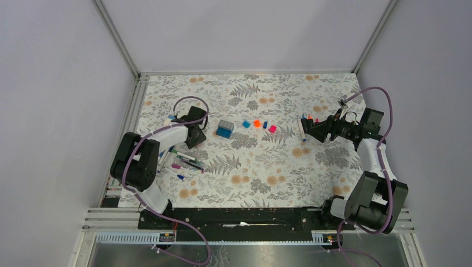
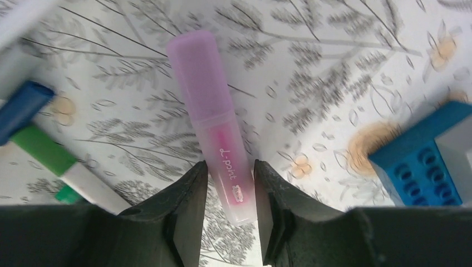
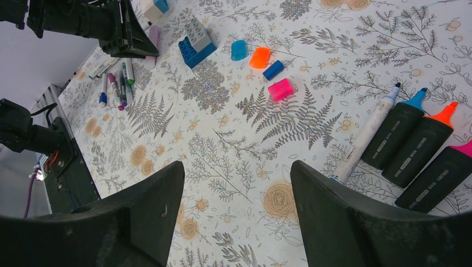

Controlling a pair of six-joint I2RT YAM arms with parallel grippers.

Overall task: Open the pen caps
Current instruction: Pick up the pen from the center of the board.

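Left gripper [image 2: 231, 169] part open around pink pen's barrel end, not yet closed on it. Pen's long axis runs up frame from gripper; purple cap [image 2: 195, 72] on far end, upper centre. Right gripper [image 3: 236, 167] spread, empty, well apart.

this is looking like a robotics lab test cell, not a home or a shop. plain pale walls [image 1: 55, 111] are boxing in the surface [image 1: 250, 172] on three sides, with bare aluminium frame posts [image 1: 118, 40] running up the corners. the left arm [image 1: 139, 161] and the right arm [image 1: 370, 192] are standing bolted to a black rail [image 1: 239, 216], purple cables [image 1: 190, 98] are trailing loose, and a floral cloth is covering the surface, where pen caps [image 1: 257, 123] are lying.
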